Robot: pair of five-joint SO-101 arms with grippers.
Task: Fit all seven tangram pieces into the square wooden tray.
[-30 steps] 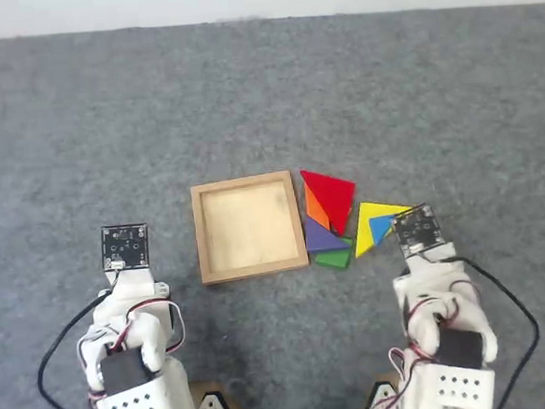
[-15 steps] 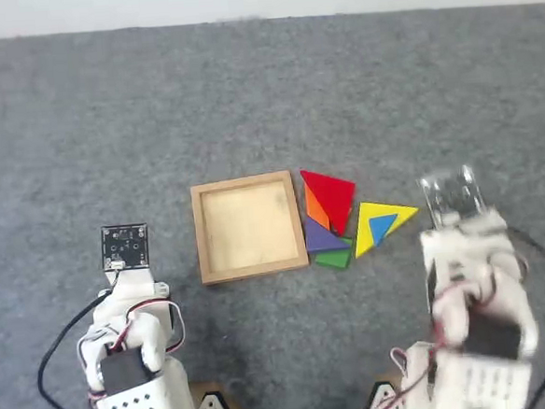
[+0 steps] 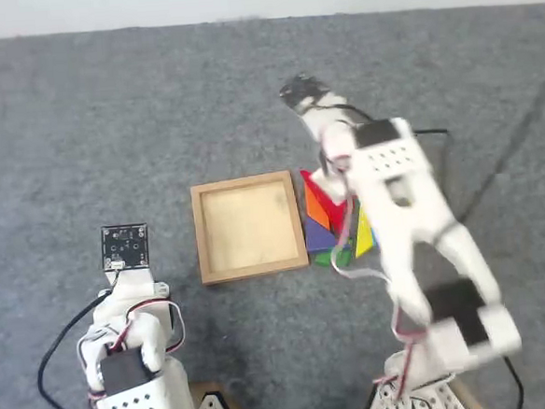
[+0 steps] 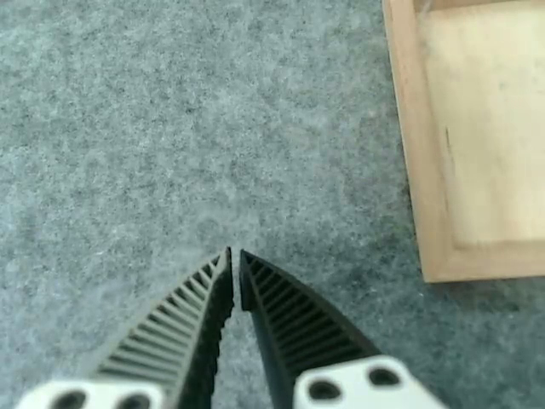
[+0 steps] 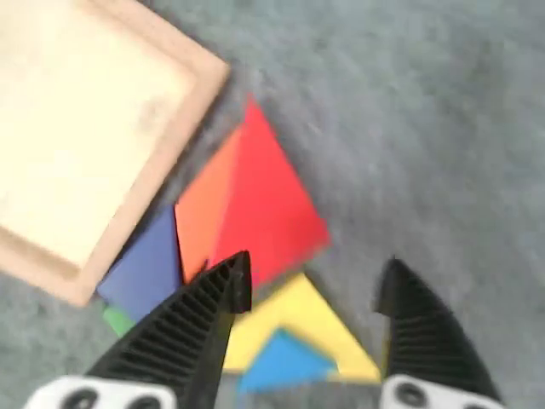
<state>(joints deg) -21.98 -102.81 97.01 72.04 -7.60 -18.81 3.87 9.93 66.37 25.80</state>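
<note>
Right end effector [image 5: 317, 264], jaws apart, hangs over the red triangle [image 5: 264, 204] beside the tray [image 3: 200, 236]; left end effector [image 4: 236, 254], jaws together, sits farther off.

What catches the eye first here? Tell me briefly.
The right arm hangs over the coloured pieces right of the wooden tray, with the right tool open by the red triangle. The tray holds no piece yet; the left tool is shut, left of it.
</note>
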